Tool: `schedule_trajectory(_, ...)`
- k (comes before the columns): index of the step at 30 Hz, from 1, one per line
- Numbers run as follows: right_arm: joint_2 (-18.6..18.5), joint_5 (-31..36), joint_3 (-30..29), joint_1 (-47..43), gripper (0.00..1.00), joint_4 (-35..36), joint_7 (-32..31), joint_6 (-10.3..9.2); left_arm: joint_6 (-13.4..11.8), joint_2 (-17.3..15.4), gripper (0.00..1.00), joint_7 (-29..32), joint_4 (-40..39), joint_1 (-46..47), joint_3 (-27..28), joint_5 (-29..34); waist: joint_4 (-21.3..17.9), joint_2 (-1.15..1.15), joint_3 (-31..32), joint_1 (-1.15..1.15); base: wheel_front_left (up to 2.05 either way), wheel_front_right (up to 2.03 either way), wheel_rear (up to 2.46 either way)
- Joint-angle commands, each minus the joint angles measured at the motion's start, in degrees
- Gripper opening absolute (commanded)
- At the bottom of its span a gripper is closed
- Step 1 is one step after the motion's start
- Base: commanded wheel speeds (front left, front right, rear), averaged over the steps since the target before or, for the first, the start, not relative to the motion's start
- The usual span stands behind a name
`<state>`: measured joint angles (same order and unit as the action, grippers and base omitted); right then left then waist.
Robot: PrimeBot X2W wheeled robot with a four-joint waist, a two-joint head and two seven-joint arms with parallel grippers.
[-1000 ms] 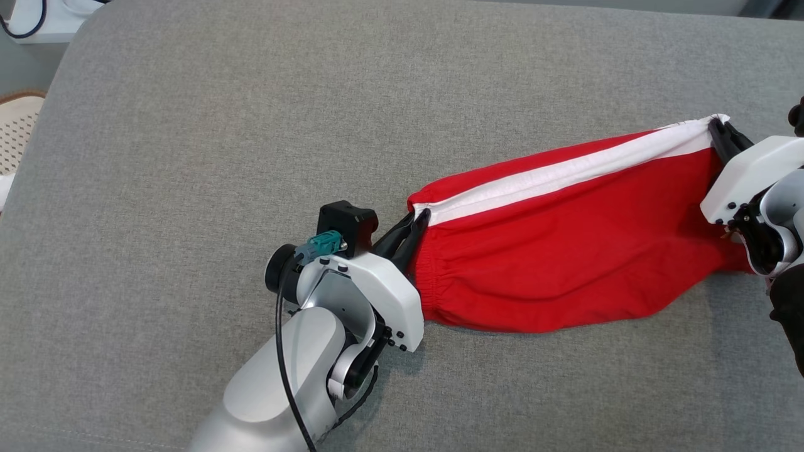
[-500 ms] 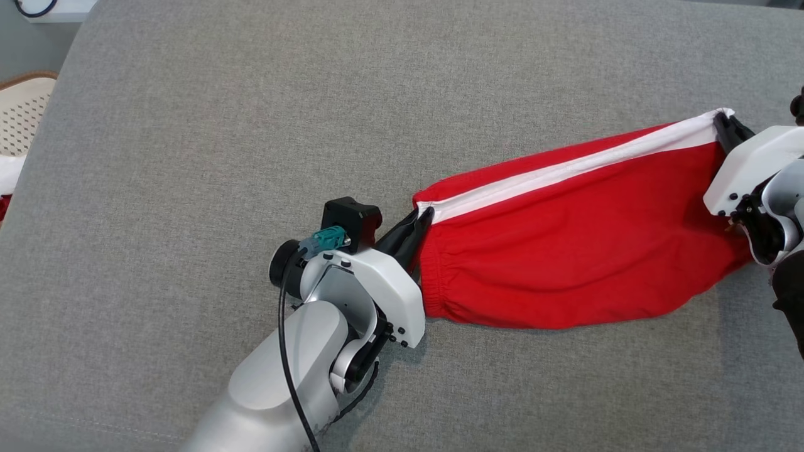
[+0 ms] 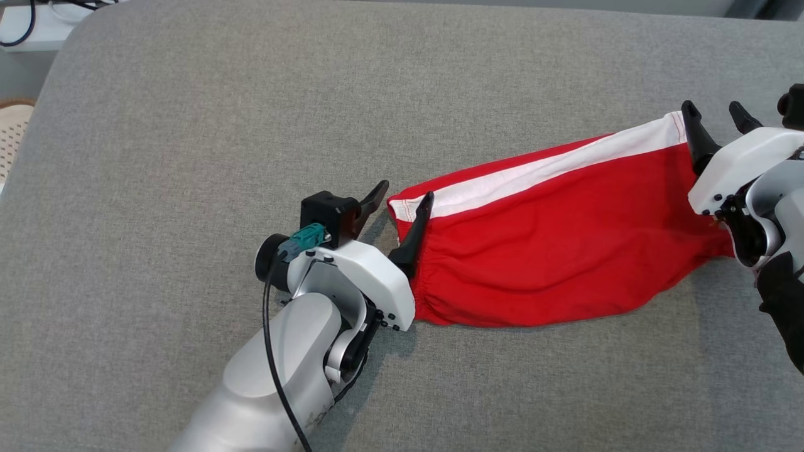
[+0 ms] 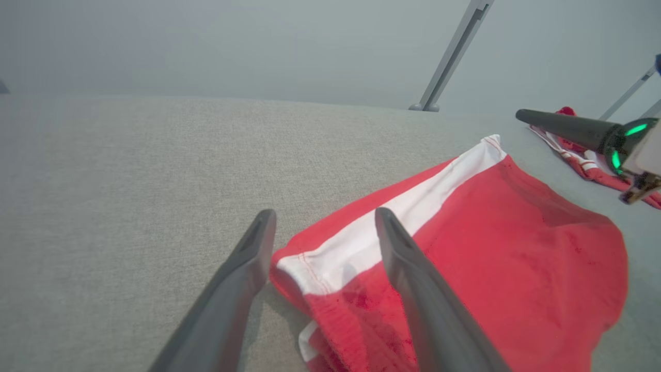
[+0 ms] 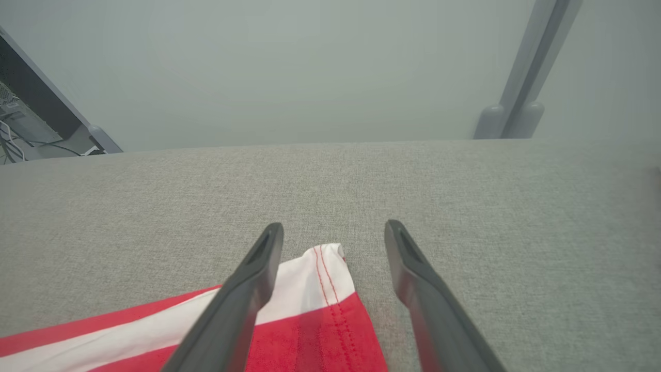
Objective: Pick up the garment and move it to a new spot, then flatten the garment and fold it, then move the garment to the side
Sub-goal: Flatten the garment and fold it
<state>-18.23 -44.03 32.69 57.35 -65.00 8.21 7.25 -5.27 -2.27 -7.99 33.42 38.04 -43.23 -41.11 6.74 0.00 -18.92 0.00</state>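
Observation:
The garment (image 3: 553, 245), red with a white side stripe, lies flattened on the grey padded surface (image 3: 251, 113), reaching from centre to right. My left gripper (image 3: 405, 191) stands open over its far-left corner by the elastic waistband, one finger (image 3: 411, 235) resting above the cloth. In the left wrist view that gripper (image 4: 325, 213) straddles the white stripe end of the garment (image 4: 490, 232). My right gripper (image 3: 711, 107) is open at the far right corner. The right wrist view has that gripper (image 5: 334, 226) spread around the hemmed corner of the garment (image 5: 320, 289), nothing pinched.
The surface's rounded left edge (image 3: 44, 107) drops toward a white unit with cables (image 3: 38, 25) and a woven item (image 3: 12, 132). Another red and white cloth (image 4: 583, 160) lies beyond the right gripper's finger (image 4: 568, 128). A metal post (image 5: 521, 77) rises behind the surface.
Both grippers have opened and let go of the garment's two stripe-side corners. The garment now lies loose on the surface. The head view has shifted slightly.

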Motion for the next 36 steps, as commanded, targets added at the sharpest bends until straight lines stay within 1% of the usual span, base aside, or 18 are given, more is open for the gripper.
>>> schedule_trajectory(1,-0.22,-0.46,1.58,-0.88,1.0,2.03,1.98,0.24,-1.05,-1.0,1.0,-1.89,-1.83,0.62,2.35,-0.29,-0.76,0.0,1.16,0.0,0.0,0.0,0.0)
schedule_trajectory(4,-0.42,-0.57,2.17,-1.83,1.0,2.94,3.5,0.24,-1.79,-1.75,1.0,-3.27,-2.86,-0.51,3.18,-0.32,-1.16,0.0,2.1,0.0,0.0,0.0,0.0)
schedule_trajectory(8,-0.81,-0.42,2.43,-4.56,1.0,4.51,5.82,0.24,-3.54,-3.99,1.0,-5.26,-5.94,-3.67,4.85,0.11,-2.01,0.0,4.23,0.0,0.0,0.0,0.0)
schedule_trajectory(12,-1.23,0.03,1.0,-8.44,1.0,6.07,6.66,0.24,-5.45,-6.36,1.0,-6.16,-9.79,-7.76,6.26,0.7,-2.79,0.0,6.35,0.0,0.0,0.0,0.0)
schedule_trajectory(13,-1.35,0.26,0.17,-9.43,1.0,6.93,6.71,0.24,-5.81,-6.92,1.0,-6.34,-10.91,-8.8,6.62,0.92,-2.99,0.0,6.82,0.0,0.0,0.0,0.0)
schedule_trajectory(14,-1.96,1.47,-2.93,-11.59,1.0,10.2,6.75,0.24,-6.17,-7.89,1.0,-6.67,-13.69,-10.93,7.48,1.55,-3.37,0.0,7.6,0.0,0.0,0.0,0.0)
schedule_trajectory(17,-2.16,4.73,-8.95,-16.88,1.0,16.47,6.76,0.24,-7.07,-8.78,1.0,-6.92,-17.66,-14.8,9.53,2.28,-3.76,0.0,8.61,0.0,0.0,0.0,0.0)
schedule_trajectory(21,-0.58,10.0,-16.7,-25.8,1.0,24.7,6.77,0.24,-8.3,-9.31,1.0,-6.98,-21.9,-19.79,12.47,4.42,-4.02,0.0,10.01,0.0,0.0,0.0,0.0)
schedule_trajectory(26,3.02,15.18,-23.16,-36.11,1.0,33.18,6.78,0.24,-9.92,-9.75,1.0,-6.99,-25.28,-25.49,16.12,9.26,-4.34,0.0,11.7,0.0,0.0,0.0,0.0)
schedule_trajectory(27,4.42,16.3,-24.88,-39.57,1.0,35.4,6.78,0.24,-10.11,-9.67,1.0,-6.99,-26.05,-27.58,17.64,10.52,-4.43,0.0,12.07,0.0,0.0,0.0,0.0)
schedule_trajectory(32,6.56,17.08,-26.82,-45.0,1.0,38.06,6.78,0.24,-9.31,-9.16,1.0,-7.0,-27.28,-31.43,20.05,12.78,-4.53,0.0,12.54,0.0,0.0,0.0,0.0)
schedule_trajectory(36,7.31,14.86,-27.29,-46.27,1.0,38.55,5.82,0.24,-8.39,-8.57,1.0,-7.0,-27.3,-32.45,20.7,14.23,-4.27,0.0,12.54,0.0,0.0,0.0,0.0)
